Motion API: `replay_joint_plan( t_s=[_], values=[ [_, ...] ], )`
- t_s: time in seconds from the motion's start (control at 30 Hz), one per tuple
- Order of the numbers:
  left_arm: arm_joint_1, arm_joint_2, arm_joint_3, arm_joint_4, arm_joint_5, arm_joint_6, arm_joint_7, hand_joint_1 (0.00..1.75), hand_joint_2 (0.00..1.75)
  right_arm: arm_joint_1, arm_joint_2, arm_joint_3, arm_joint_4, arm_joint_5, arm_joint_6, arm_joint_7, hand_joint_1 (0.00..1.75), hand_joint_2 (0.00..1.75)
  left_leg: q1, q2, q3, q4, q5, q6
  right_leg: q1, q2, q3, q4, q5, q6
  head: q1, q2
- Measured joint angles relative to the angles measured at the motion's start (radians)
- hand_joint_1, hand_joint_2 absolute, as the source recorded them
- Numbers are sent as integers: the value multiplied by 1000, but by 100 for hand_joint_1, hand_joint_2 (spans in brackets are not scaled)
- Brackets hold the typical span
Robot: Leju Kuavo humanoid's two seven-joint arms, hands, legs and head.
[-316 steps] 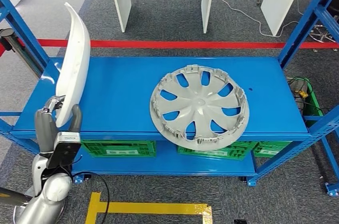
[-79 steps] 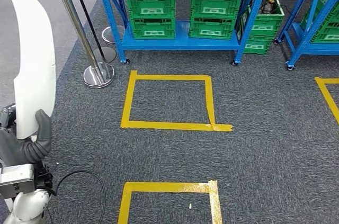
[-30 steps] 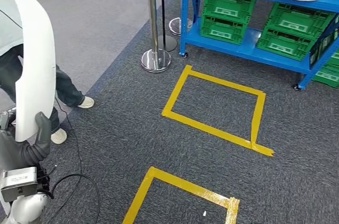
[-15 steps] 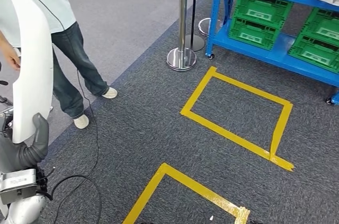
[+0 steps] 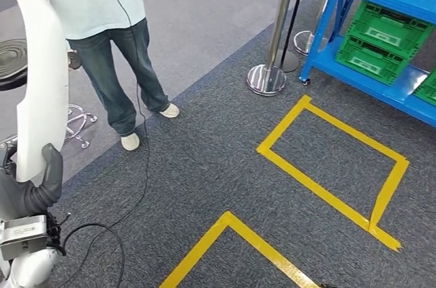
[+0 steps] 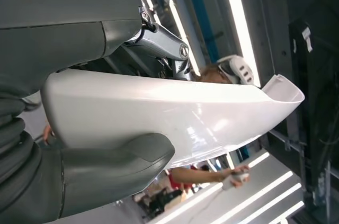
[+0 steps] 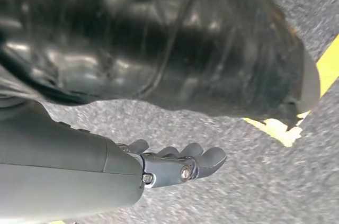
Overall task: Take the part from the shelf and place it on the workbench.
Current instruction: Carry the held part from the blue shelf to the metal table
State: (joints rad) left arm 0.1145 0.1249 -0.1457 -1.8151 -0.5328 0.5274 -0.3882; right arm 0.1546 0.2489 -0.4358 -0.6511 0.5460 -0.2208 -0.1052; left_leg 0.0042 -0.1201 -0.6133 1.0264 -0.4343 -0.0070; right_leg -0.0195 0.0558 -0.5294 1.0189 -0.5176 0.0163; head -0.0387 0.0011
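1. Your left hand grips the lower end of the white part. In the left wrist view the thick thumb presses one face of the part while the darker fingers close on the other.
2. The part stands nearly upright out of that hand. Its long axis runs up and away from the grip, curving over at the far tip, so almost all of its length sits above the hand.
3. Your right hand hangs low over the grey carpet. It holds nothing, and its fingers lie extended, slightly curled and close together.
4. The part is already off the shelf, which sits well apart from it, across the yellow tape squares on the floor.
5. A person stands just beyond the part, on the shelf's side of it. A cable trails from them across the carpet toward your left hand.
6. The workbench is not visible here, so you cannot yet tell which way it lies from the part.
7. Judged for the set-down: the left hand alone carries the load. The tall free end will swing wide on any turn, so watch it near the person and the steel post.
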Motion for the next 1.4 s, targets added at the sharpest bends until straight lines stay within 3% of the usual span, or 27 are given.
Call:
replay_joint_plan(
  t_s=[0.07, 0.1, 0.13, 0.17, 0.2, 0.23, 0.27, 0.33, 0.37, 0.43, 0.5, 0.53, 0.6, 0.63, 0.7, 0.77, 0.83, 0.9, 0.93, 1.0, 1.07, 1.13, 1.2, 1.23, 1.3, 1.33, 1.4],
  values=[
    [-4, 3, 0, 0, -4, 0, 1, 175, 175, -1, 2, -1, 0, 0, -1, -2, 0, 0, 3, 59, -59, 134, -60, -12, -1, -49, 2, -4, 0, -10, -8, 0],
    [-7, 5, -1, 0, -6, 0, 2, 175, 175, -2, 2, -1, 0, 0, -2, -3, 0, 0, 0, 111, -51, 134, -69, -13, 1, -84, 5, -5, -3, -11, -12, 0],
    [-9, 7, -1, 0, -8, -1, 3, 175, 175, -4, 3, -1, 0, 0, -3, -4, 0, 0, -3, 142, -44, 131, -71, -6, 4, -123, 11, -7, -7, -4, -16, 0],
    [-11, 8, 0, 0, -9, -1, 3, 175, 175, -7, 4, -1, 0, 0, -3, -4, 0, 0, -5, 145, -4, 53, -39, 11, 5, -123, 0, 25, -32, 8, -14, 0],
    [-12, 9, 0, 0, -9, -1, 4, 175, 175, -8, 4, 0, 0, 0, -3, -4, 0, 0, -9, 136, 30, -15, -18, 29, 6, -110, -34, 93, -60, 20, -12, 0],
    [-14, 9, 0, 0, -11, -1, 4, 175, 175, -8, 4, 0, 0, 0, -4, -5, 0, 0, -7, 92, 27, -15, -16, 37, 4, -66, -39, 93, -57, 26, -12, 0],
    [-17, 9, 0, 0, -15, -1, 6, 175, 175, -6, 5, 0, 1, 0, -7, -8, 0, 0, -4, 77, 12, 12, -29, 31, 2, -34, -43, 94, -52, 19, -14, 0],
    [-23, 8, -2, 1, -24, -2, 10, 175, 175, -2, 5, -1, 2, 0, -14, -14, 0, 0, -2, 80, -52, 137, -85, 2, -1, -34, 3, -10, 4, -4, -23, 0],
    [-25, 8, -2, 1, -27, -2, 12, 175, 175, 0, 5, -2, 3, 0, -17, -17, 0, 0, 1, 102, -91, 212, -115, -9, -1, -64, 7, -12, 4, -13, -27, 0],
    [-25, 7, -3, 3, -29, -3, 14, 175, 175, 4, 5, -4, 3, 2, -20, -18, 0, 0, 6, 108, -120, 271, -120, -14, 0, -93, 11, -12, -1, -13, -27, 0],
    [-26, 7, -4, 3, -30, -3, 16, 175, 175, 5, 5, -5, 3, 5, -21, -18, 0, 0, 8, 122, -76, 182, -59, -12, 0, -117, 19, -12, -8, -10, -27, 0],
    [-27, 7, -4, 4, -31, -3, 16, 175, 175, 5, 5, -5, 3, 6, -21, -19, 0, 0, 5, 145, -40, 114, -33, -9, 1, -128, 23, -13, -12, -6, -27, 0],
    [-32, 6, -6, 4, -32, -3, 16, 175, 175, 5, 5, -6, 3, 9, -21, -19, 0, 0, -5, 183, 8, 17, -11, 2, 6, -146, 27, -13, -20, 6, -28, 0],
    [-34, 6, -7, 4, -32, -3, 16, 175, 175, 6, 5, -6, 3, 10, -21, -18, 0, 0, -9, 189, 14, 4, -17, 8, 9, -156, 28, -15, -23, 13, -29, 0],
    [-33, 6, -7, 4, -33, -3, 17, 175, 175, 5, 5, -7, 2, 12, -21, -18, 0, 0, -10, 169, 13, -2, -17, 21, 10, -176, 36, -20, -29, 24, -30, 0],
    [-33, 5, -8, 4, -33, -2, 17, 175, 175, 4, 6, -7, 2, 13, -21, -18, 0, 0, -6, 148, 18, -11, -13, 34, 8, -144, 31, 5, -51, 33, -27, 0],
    [-36, 3, -9, 4, -34, -1, 17, 175, 175, 5, 5, -8, 2, 13, -21, -18, 0, 0, -4, 128, 21, -16, -11, 45, 7, -83, -22, 107, -101, 36, -24, 0],
    [-37, 2, -9, 6, -34, -1, 17, 175, 175, 10, 5, -10, 2, 13, -21, -18, 0, 0, -5, 103, 20, -16, -12, 50, 7, -59, -95, 230, -138, 35, -23, 0],
    [-37, 2, -9, 6, -34, -1, 17, 175, 175, 13, 5, -11, 2, 13, -21, -18, 0, 0, -6, 90, 21, -15, -13, 50, 8, -57, -119, 256, -132, 34, -23, 0],
    [-37, 2, -10, 8, -34, -1, 17, 175, 175, 16, 5, -12, 2, 13, -21, -18, 0, 0, -6, 61, 25, -13, -15, 49, 7, -48, -113, 199, -65, 31, -23, 0],
    [-38, 2, -10, 8, -34, -1, 17, 175, 175, 16, 5, -13, 2, 14, -20, -17, 0, 0, -7, 36, 25, -7, -19, 43, 4, -8, -67, 72, 6, 25, -23, 0],
    [-39, 1, -9, 8, -35, -1, 17, 175, 175, 17, 5, -14, 1, 16, -19, -17, 0, 0, -5, 13, 19, -2, -21, 31, 2, 20, -36, 8, 22, 20, -23, 0],
    [-37, 1, -10, 9, -37, -1, 17, 175, 175, 17, 6, -14, 0, 17, -17, -16, 0, 0, -1, -6, 14, -3, -17, 18, 5, 6, -26, 1, 20, 11, -24, 0],
    [-36, 2, -10, 9, -37, 0, 17, 175, 175, 17, 6, -15, 0, 17, -17, -16, 0, 0, -1, 3, 10, 2, -20, 13, 4, -6, -23, -3, 22, 4, -24, 0],
    [-37, 3, -10, 9, -38, 0, 17, 175, 175, 19, 6, -16, -2, 18, -17, -16, 0, 0, -2, 51, -14, 55, -52, 4, 1, -31, -17, -11, 25, -7, -29, 0],
    [-38, 3, -10, 9, -39, 0, 17, 175, 175, 20, 6, -16, -3, 18, -17, -16, 0, 0, -1, 80, -40, 112, -82, -1, 2, -45, -14, -12, 24, -11, -32, 0],
    [-39, 3, -11, 11, -39, -1, 17, 175, 175, 22, 6, -17, -4, 18, -17, -16, 0, 0, 3, 104, -101, 239, -137, -10, 4, -73, -11, -12, 20, -14, -34, 0]
  ],
)
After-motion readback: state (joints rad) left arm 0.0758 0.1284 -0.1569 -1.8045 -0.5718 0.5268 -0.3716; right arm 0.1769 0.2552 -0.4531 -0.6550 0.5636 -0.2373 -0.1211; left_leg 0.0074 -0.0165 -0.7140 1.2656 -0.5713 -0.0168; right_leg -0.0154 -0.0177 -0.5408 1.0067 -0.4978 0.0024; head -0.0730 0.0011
